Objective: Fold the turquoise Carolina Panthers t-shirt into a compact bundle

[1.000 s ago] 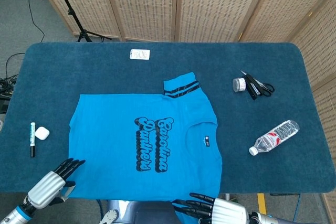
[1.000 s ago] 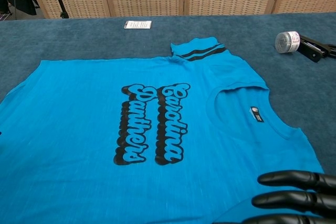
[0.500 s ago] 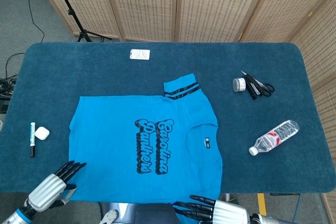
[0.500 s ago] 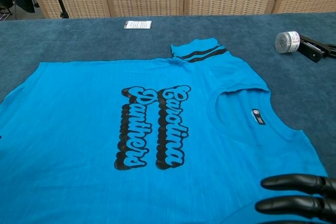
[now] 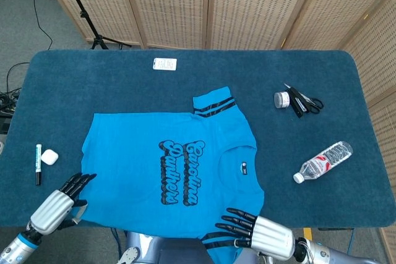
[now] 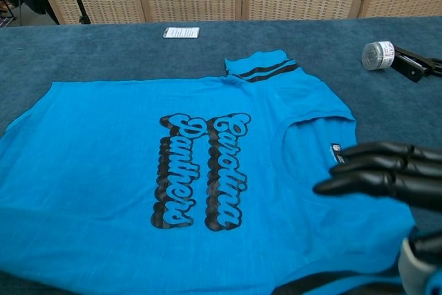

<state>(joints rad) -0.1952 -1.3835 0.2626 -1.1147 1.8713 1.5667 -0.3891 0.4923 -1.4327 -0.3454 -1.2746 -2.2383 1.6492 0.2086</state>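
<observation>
The turquoise Carolina Panthers t-shirt (image 5: 173,165) lies spread flat on the blue table, print up, collar toward the right. One striped sleeve (image 5: 213,104) points to the far side. The other striped sleeve (image 5: 213,242) hangs at the near edge. My right hand (image 5: 253,232) hovers over the shirt's near right part, fingers stretched out, holding the near striped sleeve against the thumb. In the chest view this right hand (image 6: 380,170) floats just above the cloth beside the collar label. My left hand (image 5: 62,201) is at the shirt's near left corner, fingers extended, tips by the hem.
A white card (image 5: 164,63) lies at the back. A tape roll (image 5: 282,99) and scissors (image 5: 304,101) sit at the right, a water bottle (image 5: 323,161) nearer. A marker (image 5: 38,164) and a small white case (image 5: 49,157) lie at the left.
My right hand has risen and moved further over the shirt near the collar. My left hand has shifted slightly left along the hem corner. The shirt's near edge has been lifted.
</observation>
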